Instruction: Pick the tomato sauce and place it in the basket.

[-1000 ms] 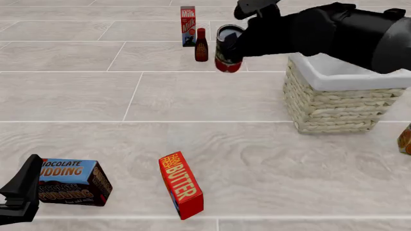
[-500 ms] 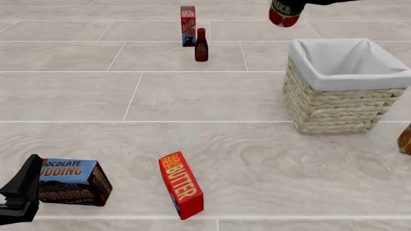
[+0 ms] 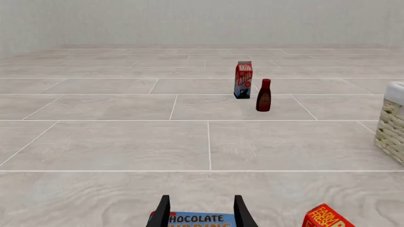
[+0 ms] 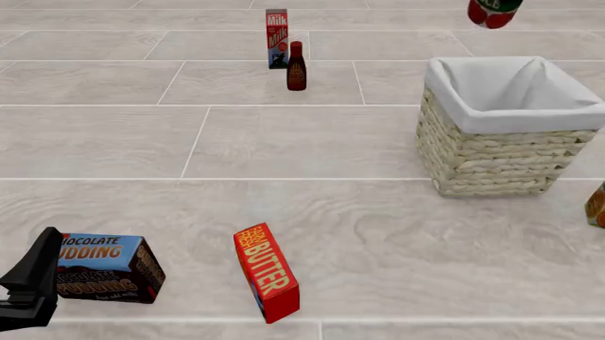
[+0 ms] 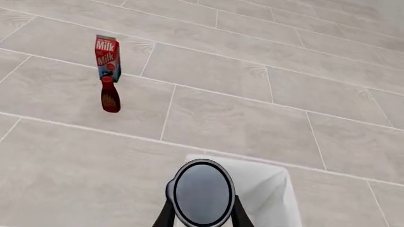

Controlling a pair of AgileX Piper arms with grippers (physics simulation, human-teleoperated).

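The tomato sauce can hangs at the top edge of the front view, above and just behind the far rim of the wicker basket; only its red lower end shows there. In the right wrist view my right gripper is shut on the can, whose dark top faces the camera, with the basket's white lining below it. The right gripper itself is out of the front view. My left gripper is open and empty at the near left, its fingers just short of the chocolate pudding box.
A milk carton and a dark red-brown bottle stand at the back middle. A red butter box and the pudding box lie near the front. A small orange-brown object sits at the right edge.
The right arm has lifted the can and carried it right, from beside the bottle to above the basket's far rim. The arm has left the front view. The left arm has not moved.
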